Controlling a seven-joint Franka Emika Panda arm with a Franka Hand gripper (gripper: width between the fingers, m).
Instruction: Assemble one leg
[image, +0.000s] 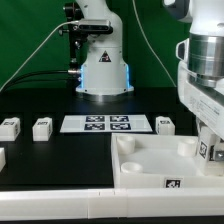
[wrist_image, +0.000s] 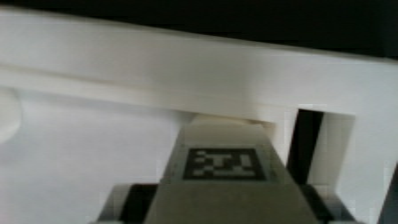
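My gripper (image: 207, 138) is at the exterior view's right, low over the large white tray-like piece (image: 150, 170). It is shut on a white leg (image: 204, 150) that points down at the tray's near right corner. In the wrist view the leg (wrist_image: 224, 165) shows its black-and-white tag and sits between my gripper's (wrist_image: 221, 208) dark fingers (wrist_image: 150, 205). Its tip is close to the tray's raised wall (wrist_image: 160, 75). Whether the leg touches the tray cannot be told. Other loose legs (image: 41, 127) lie on the black table.
The marker board (image: 107, 123) lies mid-table. Legs lie at the left (image: 10, 127), at the left edge (image: 2, 157) and right of the marker board (image: 165, 123). The robot base (image: 103, 60) stands behind. The tray has round sockets (image: 127, 142).
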